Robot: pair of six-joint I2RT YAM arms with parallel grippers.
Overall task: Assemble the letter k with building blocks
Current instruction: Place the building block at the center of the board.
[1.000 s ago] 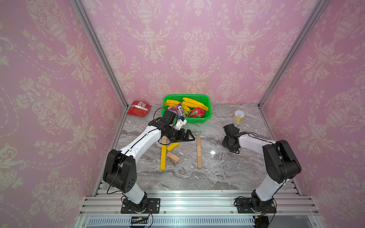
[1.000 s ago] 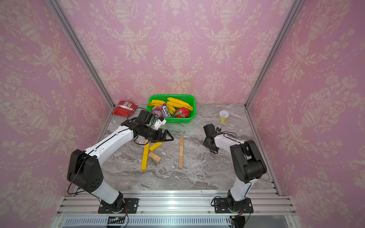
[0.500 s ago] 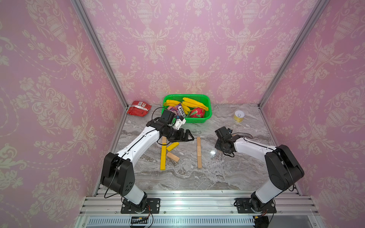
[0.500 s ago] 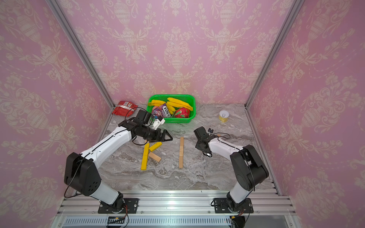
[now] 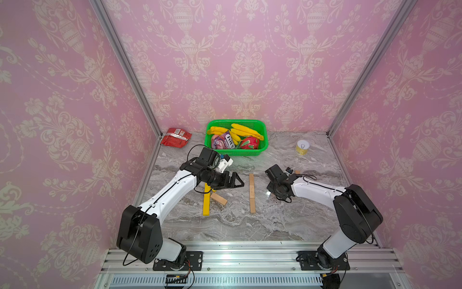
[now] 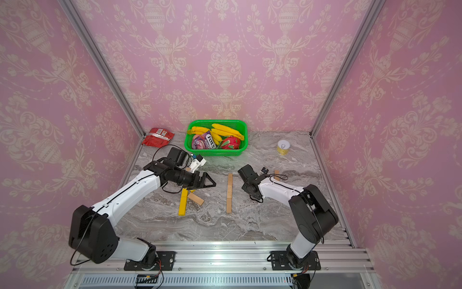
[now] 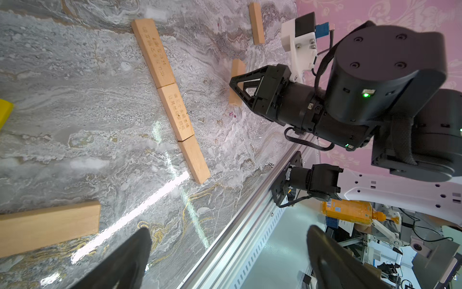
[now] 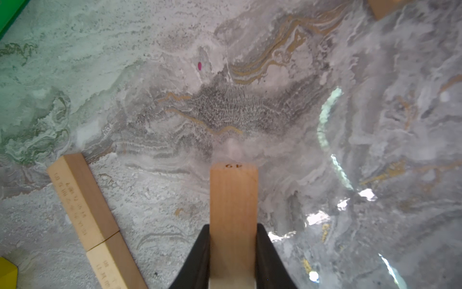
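In both top views the grey marbled bench carries a straight bright yellow stem of flat bars left of its middle, running front to back, with a slanted tan wooden block meeting its right side. The left gripper hangs over the yellow stem's far end, jaws spread wide and holding nothing. At the bench's middle a straight tan wooden stem of three blocks lies end to end. Just right of it the right gripper points downward, and a loose tan wooden block lies farther back. Along the back edge sit a green plastic basket, a red foil packet in the back-left corner and a small yellow tin nearer the back-right corner. In the left wrist view the left gripper's black fingers stand far apart with nothing between them. Beyond the wooden stem the right gripper is clamped on a held tan wooden block. In the right wrist view the right gripper has its jaws closed tight on the held tan wooden block, which juts out over bare marble, apart from the wooden stem. Whether it touches the bench I cannot tell.
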